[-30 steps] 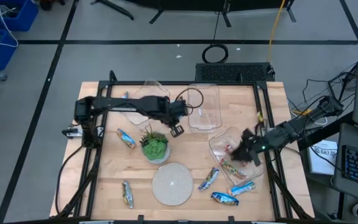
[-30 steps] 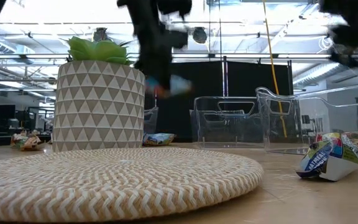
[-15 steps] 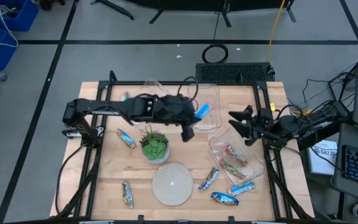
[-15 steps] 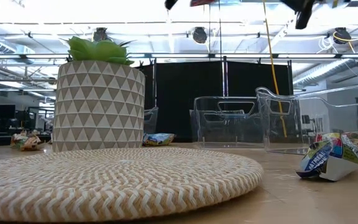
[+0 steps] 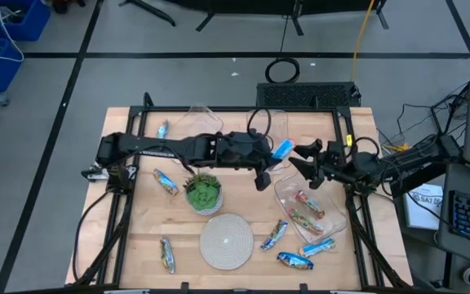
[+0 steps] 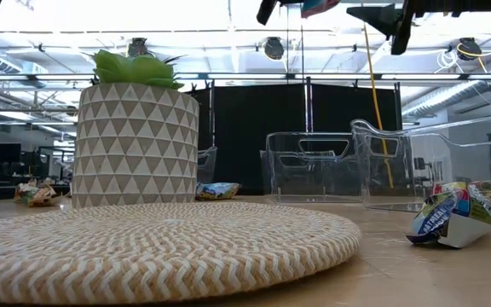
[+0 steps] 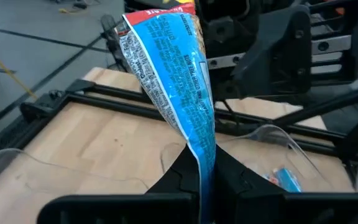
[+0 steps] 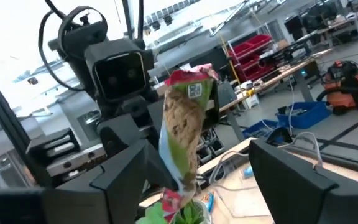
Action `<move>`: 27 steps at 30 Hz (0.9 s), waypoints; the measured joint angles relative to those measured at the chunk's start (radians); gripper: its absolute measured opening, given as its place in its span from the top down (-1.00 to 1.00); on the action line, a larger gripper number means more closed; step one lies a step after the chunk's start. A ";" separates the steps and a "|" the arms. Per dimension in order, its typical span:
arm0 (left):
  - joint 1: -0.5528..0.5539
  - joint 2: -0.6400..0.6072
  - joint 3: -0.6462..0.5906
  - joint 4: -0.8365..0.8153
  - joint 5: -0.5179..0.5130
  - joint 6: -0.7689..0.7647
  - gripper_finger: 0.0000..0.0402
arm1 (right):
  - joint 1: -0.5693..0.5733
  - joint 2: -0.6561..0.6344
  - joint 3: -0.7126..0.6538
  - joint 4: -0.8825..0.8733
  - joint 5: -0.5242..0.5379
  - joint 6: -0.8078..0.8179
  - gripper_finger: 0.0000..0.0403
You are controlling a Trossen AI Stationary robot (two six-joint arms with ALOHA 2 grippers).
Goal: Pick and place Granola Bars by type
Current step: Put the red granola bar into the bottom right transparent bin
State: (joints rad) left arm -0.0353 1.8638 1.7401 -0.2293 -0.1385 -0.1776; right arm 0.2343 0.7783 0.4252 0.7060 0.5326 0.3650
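Observation:
My left gripper (image 5: 274, 155) is shut on a wrapped granola bar (image 5: 282, 149), high above the table's middle. The bar is bright blue in the left wrist view (image 7: 179, 81) and shows green, red and a cookie picture in the right wrist view (image 8: 182, 130). My right gripper (image 5: 302, 158) is open and faces the left one from the right. Its two fingers (image 8: 126, 177) stand just short of the bar's free end without touching it. Both grippers show at the top of the low view, with the bar (image 6: 318, 7) between them. My left gripper pinches one end of the bar (image 7: 200, 157) between its two fingers. The fingers come level from the table's left and point toward the right arm. The bar sticks out beyond the fingertips along them, lifted clear of the table.
A clear bin (image 5: 333, 214) at the right holds two multicoloured bars (image 5: 307, 201). Two more clear bins (image 5: 261, 159) stand at the far middle. Loose bars lie around a potted plant (image 5: 203, 192) and a round woven mat (image 5: 227, 239), for instance at the left (image 5: 166, 181) and the near right (image 5: 294, 260).
My left gripper has risen and gone toward the table's right edge with the blue bar. My right gripper has come up out of the right bin and gone toward the left gripper, ending with its open fingers just short of the bar's free end.

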 joint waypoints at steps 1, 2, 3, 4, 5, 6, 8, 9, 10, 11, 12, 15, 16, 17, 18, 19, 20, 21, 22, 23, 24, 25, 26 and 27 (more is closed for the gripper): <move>0.000 0.001 0.000 0.003 0.010 0.000 0.93 | -0.008 0.006 0.000 0.002 -0.023 0.000 -0.34; 0.000 0.005 0.000 0.005 0.011 0.000 0.93 | -0.016 0.010 0.000 0.002 -0.041 0.007 -0.33; 0.000 0.009 0.000 0.010 0.012 0.000 0.93 | -0.023 0.016 0.000 0.002 -0.049 0.024 -0.32; 0.000 0.012 0.000 0.009 0.016 0.000 0.93 | -0.033 0.022 0.000 0.004 -0.062 0.040 -0.31; 0.000 0.015 0.000 0.003 0.025 0.000 0.93 | -0.042 0.029 0.000 0.006 -0.066 0.052 -0.30; 0.000 0.018 0.000 0.002 0.033 0.000 0.93 | -0.048 0.037 0.000 0.009 -0.070 0.064 -0.29; 0.000 0.032 0.000 0.022 0.035 -0.001 0.93 | -0.059 0.049 0.000 0.017 -0.095 0.072 -0.28; 0.000 0.034 0.000 0.021 0.037 -0.004 0.93 | -0.064 0.056 0.000 0.022 -0.108 0.072 -0.28; 0.000 0.035 0.000 0.017 0.046 -0.004 0.93 | -0.067 0.063 0.000 0.026 -0.119 0.072 -0.27; 0.000 0.035 0.000 0.017 0.054 -0.003 0.93 | -0.071 0.068 0.000 0.025 -0.120 0.072 -0.27; 0.000 0.035 0.000 0.018 0.060 -0.003 0.93 | -0.072 0.070 0.000 0.019 -0.119 0.072 -0.25; 0.001 0.035 0.000 0.024 0.098 -0.005 0.91 | -0.072 0.072 0.000 0.024 -0.123 0.080 -0.08; 0.003 0.035 0.000 0.020 0.109 -0.009 0.87 | -0.071 0.073 0.000 0.023 -0.126 0.080 0.04; 0.004 0.035 0.000 0.015 0.113 -0.014 0.81 | -0.071 0.073 0.000 0.023 -0.129 0.085 0.19; 0.005 0.035 0.000 0.009 0.116 -0.017 0.74 | -0.071 0.070 0.000 0.022 -0.129 0.095 0.36; 0.005 0.035 0.000 -0.002 0.116 -0.026 0.67 | -0.071 0.063 0.000 0.019 -0.138 0.101 0.55; 0.005 0.035 0.000 -0.008 0.117 -0.034 0.61 | -0.071 0.057 0.000 0.020 -0.152 0.102 0.74; 0.005 0.035 0.001 -0.015 0.125 -0.037 0.55 | -0.071 0.048 0.000 0.020 -0.170 0.092 0.84; 0.005 0.035 0.001 -0.022 0.139 -0.036 0.49 | -0.071 0.040 0.000 0.018 -0.175 0.086 0.88; 0.007 0.034 0.001 -0.024 0.157 -0.033 0.43 | -0.069 0.030 0.000 0.016 -0.175 0.091 0.88; 0.010 0.034 0.001 -0.024 0.178 -0.033 0.37 | -0.069 0.016 -0.001 0.013 -0.175 0.099 0.88; 0.014 0.030 0.001 -0.026 0.200 -0.033 0.32 | -0.069 0.001 -0.001 0.009 -0.175 0.102 0.89; 0.019 0.023 0.001 -0.031 0.220 -0.033 0.26 | -0.069 -0.016 -0.001 0.006 -0.174 0.101 0.90; 0.024 0.016 0.001 -0.037 0.240 -0.032 0.20 | -0.069 -0.034 -0.001 -0.004 -0.177 0.101 0.90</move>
State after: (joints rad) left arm -0.0116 1.8797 1.7409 -0.2664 0.1017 -0.2100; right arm 0.1655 0.7442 0.4240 0.7021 0.3554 0.4659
